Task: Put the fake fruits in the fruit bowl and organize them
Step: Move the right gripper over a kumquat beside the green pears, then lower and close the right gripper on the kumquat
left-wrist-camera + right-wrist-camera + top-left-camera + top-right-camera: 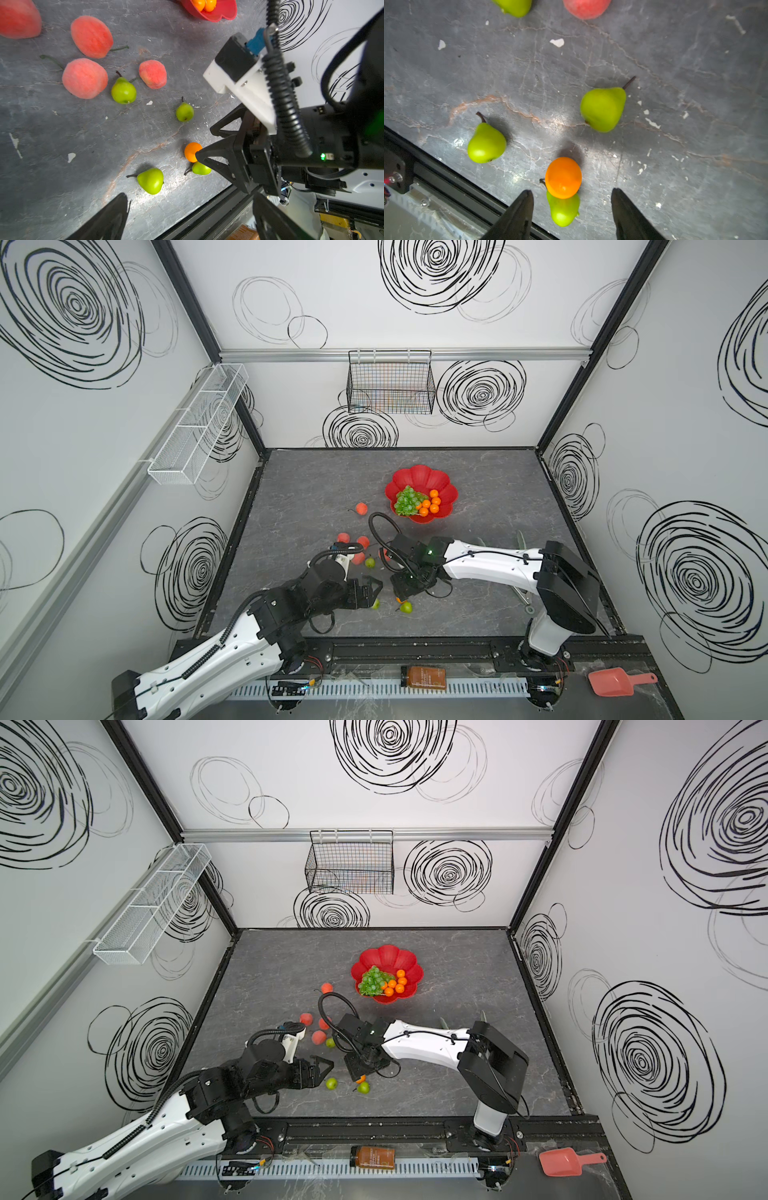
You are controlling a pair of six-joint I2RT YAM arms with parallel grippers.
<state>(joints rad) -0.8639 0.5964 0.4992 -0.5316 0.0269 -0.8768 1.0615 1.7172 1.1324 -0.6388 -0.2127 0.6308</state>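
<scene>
The red flower-shaped fruit bowl (419, 475) (386, 955) holds a bunch of green grapes (409, 501) and several oranges (432, 502). Five peaches (361, 508) (343, 537) (84, 78) and small green pear-shaped fruits (370, 562) (150, 180) lie loose on the grey table. Near the front edge, one orange (563, 177) (192, 151) rests against a green fruit (563, 212). My right gripper (571, 190) (401, 593) hangs over that pair, open, its fingers on either side and touching neither. My left gripper (190, 194) (374, 587) is wide open and empty just to the left.
The black front rail (415, 649) runs close in front of the orange. Pale-green tongs (521, 539) lie partly under the right arm. A black wire basket (390, 383) and a white mesh shelf (199, 423) hang on the walls. An amber jar (423, 677) and a pink scoop (615, 682) sit in front.
</scene>
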